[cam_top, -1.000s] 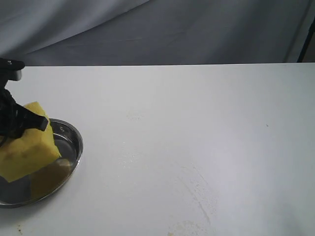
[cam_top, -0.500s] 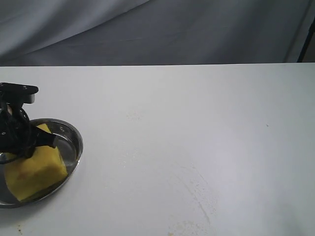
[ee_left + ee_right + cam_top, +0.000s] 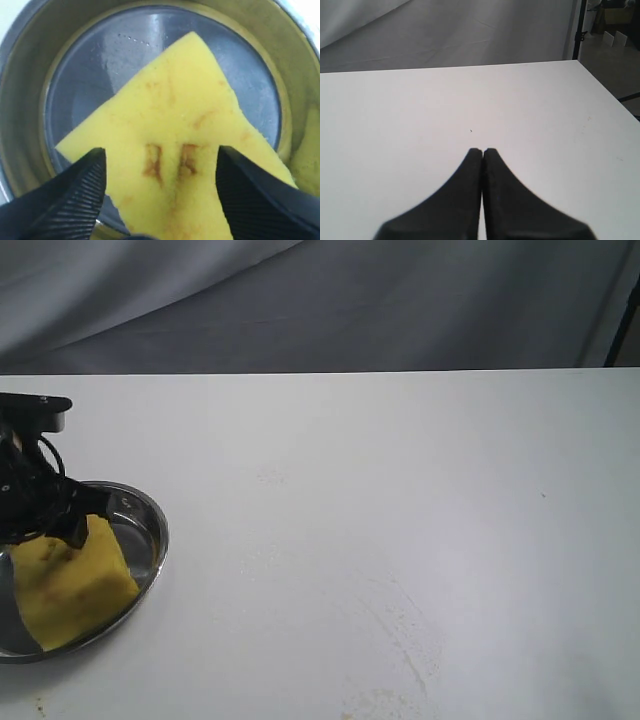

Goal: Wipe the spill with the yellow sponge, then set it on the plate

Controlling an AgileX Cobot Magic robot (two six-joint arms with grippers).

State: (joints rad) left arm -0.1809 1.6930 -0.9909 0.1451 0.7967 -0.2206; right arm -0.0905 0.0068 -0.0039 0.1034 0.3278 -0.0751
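Note:
The yellow sponge lies in the steel plate at the table's front left, tilted against the plate's rim, with brown stains on its top face. My left gripper hangs just over it, open, one finger on each side of the sponge and clear of it. No amber spill shows; only faint pale smear marks remain on the white table. My right gripper is shut on nothing above bare table, outside the exterior view.
The white table ends at a grey curtain behind. A black stand is off the table's far corner in the right wrist view.
The sponge came down from above the plate into it. My left gripper let go of it and now stands open slightly above it.

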